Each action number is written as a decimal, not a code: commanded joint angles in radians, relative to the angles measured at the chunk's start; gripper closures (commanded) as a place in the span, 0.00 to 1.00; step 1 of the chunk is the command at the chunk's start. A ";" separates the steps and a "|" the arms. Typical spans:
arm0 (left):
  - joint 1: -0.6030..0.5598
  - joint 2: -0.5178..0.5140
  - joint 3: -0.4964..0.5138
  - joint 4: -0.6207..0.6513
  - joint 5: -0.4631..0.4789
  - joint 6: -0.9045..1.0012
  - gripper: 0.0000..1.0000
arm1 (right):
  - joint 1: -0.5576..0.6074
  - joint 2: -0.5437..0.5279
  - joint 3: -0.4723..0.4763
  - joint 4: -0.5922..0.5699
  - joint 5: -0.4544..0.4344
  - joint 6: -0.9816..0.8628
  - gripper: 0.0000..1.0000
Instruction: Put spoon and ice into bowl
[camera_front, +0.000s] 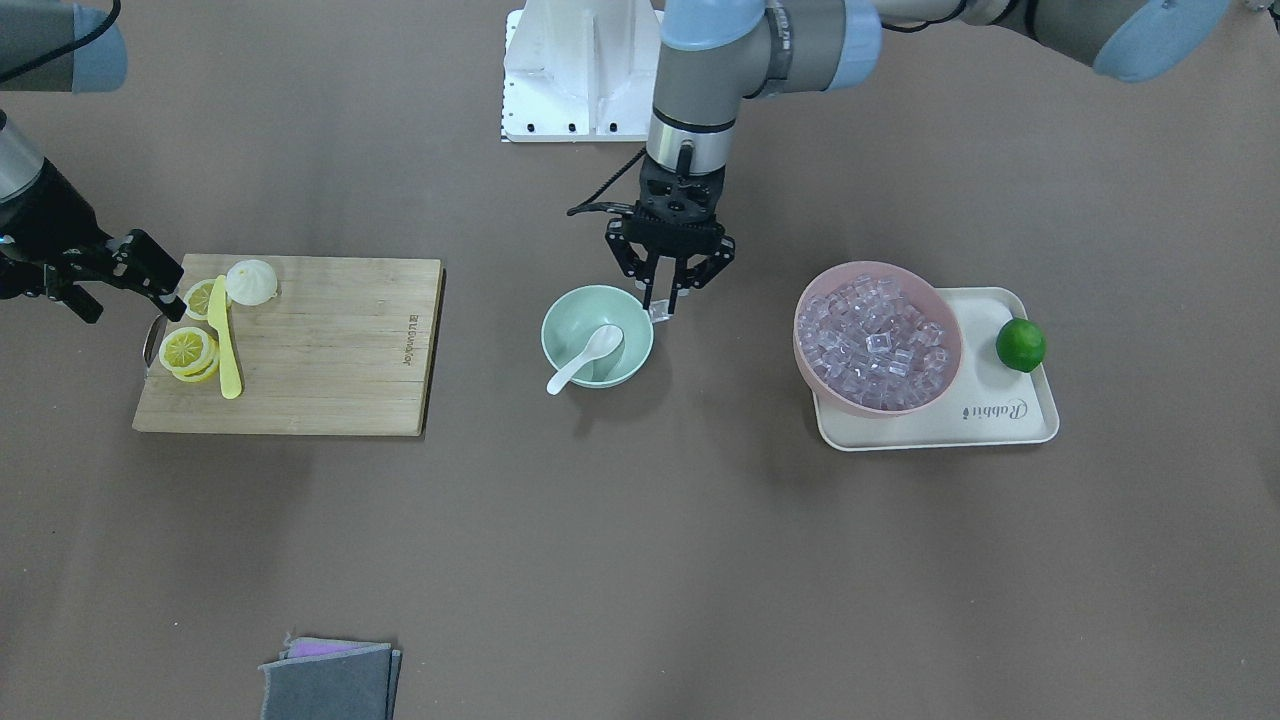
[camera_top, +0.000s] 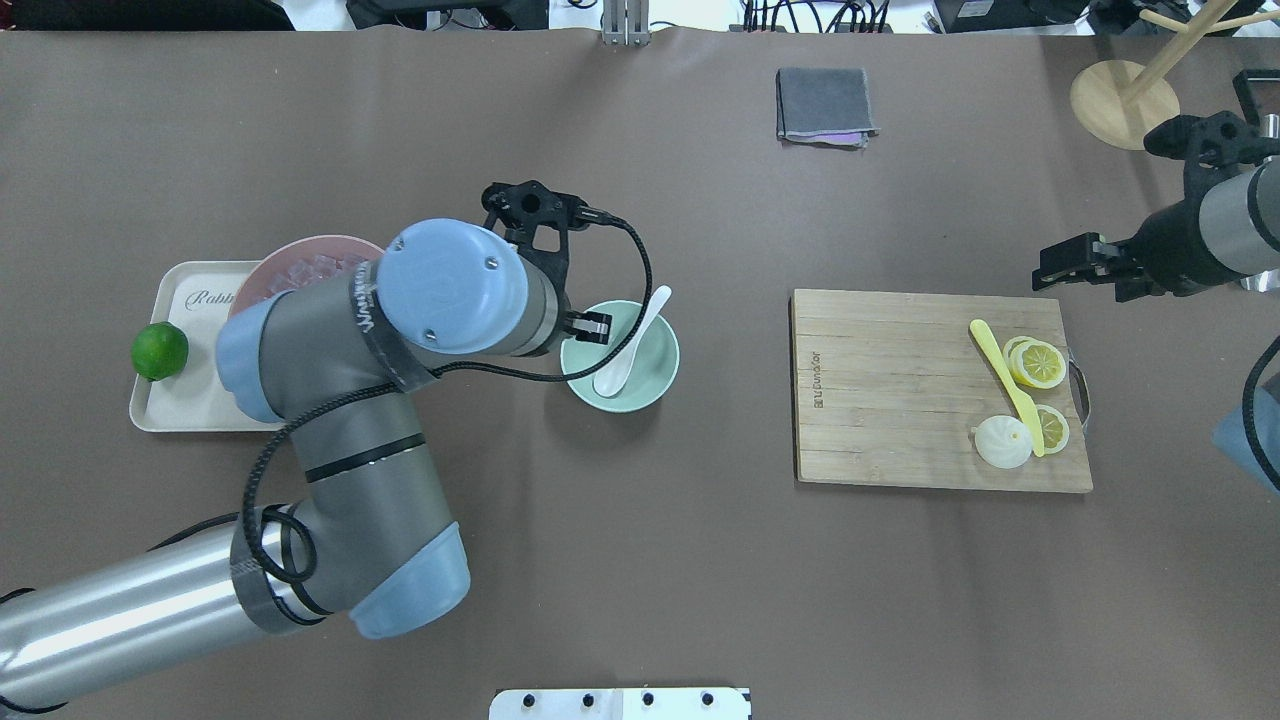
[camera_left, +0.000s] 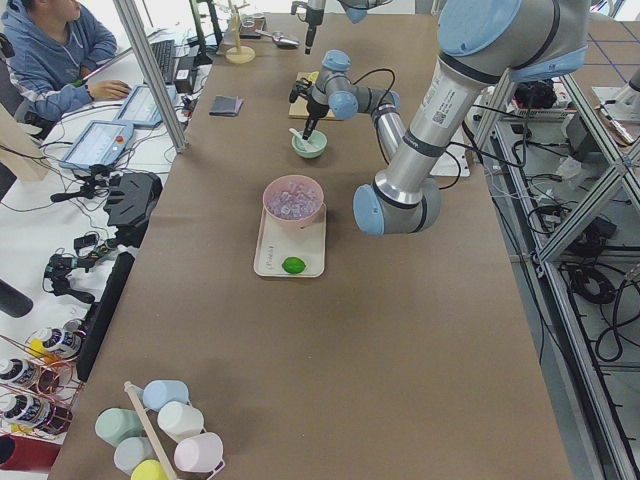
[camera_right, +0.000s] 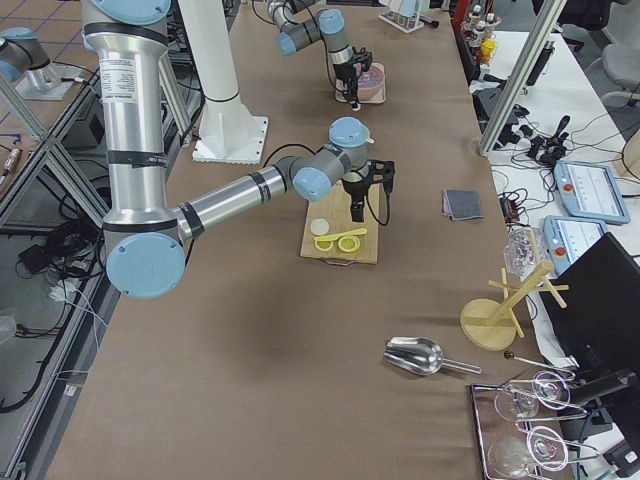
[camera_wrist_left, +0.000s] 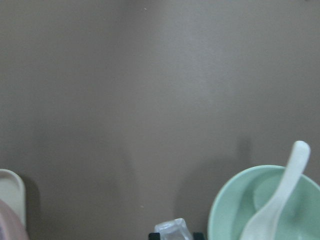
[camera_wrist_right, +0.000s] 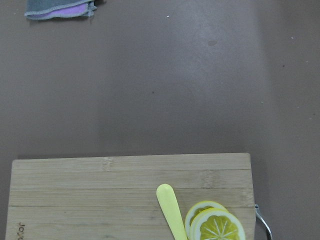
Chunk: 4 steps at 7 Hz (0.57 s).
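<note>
Bare brown worktop (camera_wrist_left: 150, 90) fills most of the view. At the near right sits the mint-green bowl (camera_wrist_left: 227, 215), cut off by the edges. The white spoon (camera_wrist_left: 280, 195) lies in it, its handle tip reaching past the far rim. Just left of the bowl's rim, at the near edge, the clear ice (camera_wrist_left: 172, 228) shows between the left hand's (camera_wrist_left: 175, 235) dark fingertips (camera_wrist_left: 153, 235). A cream tray (camera_wrist_left: 11, 187) corner and a sliver of a pink bowl (camera_wrist_left: 6, 224) show at the near left.

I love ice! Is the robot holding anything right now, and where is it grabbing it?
Yes. The left gripper pinches one ice cube by its sides between its fingers, just beside the bowl.
</note>
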<state>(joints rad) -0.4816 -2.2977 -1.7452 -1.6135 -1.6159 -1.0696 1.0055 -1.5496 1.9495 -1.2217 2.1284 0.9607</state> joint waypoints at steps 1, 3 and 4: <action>0.031 -0.054 0.048 0.006 0.004 -0.026 0.03 | 0.022 -0.009 0.003 0.001 0.018 -0.020 0.00; 0.021 -0.054 0.042 0.004 0.002 -0.023 0.02 | 0.027 -0.010 0.008 0.002 0.018 -0.019 0.00; -0.052 -0.031 0.020 0.020 -0.007 -0.013 0.02 | 0.028 -0.010 0.006 0.005 0.018 -0.019 0.00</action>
<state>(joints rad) -0.4772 -2.3444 -1.7083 -1.6056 -1.6160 -1.0903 1.0322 -1.5598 1.9559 -1.2193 2.1458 0.9415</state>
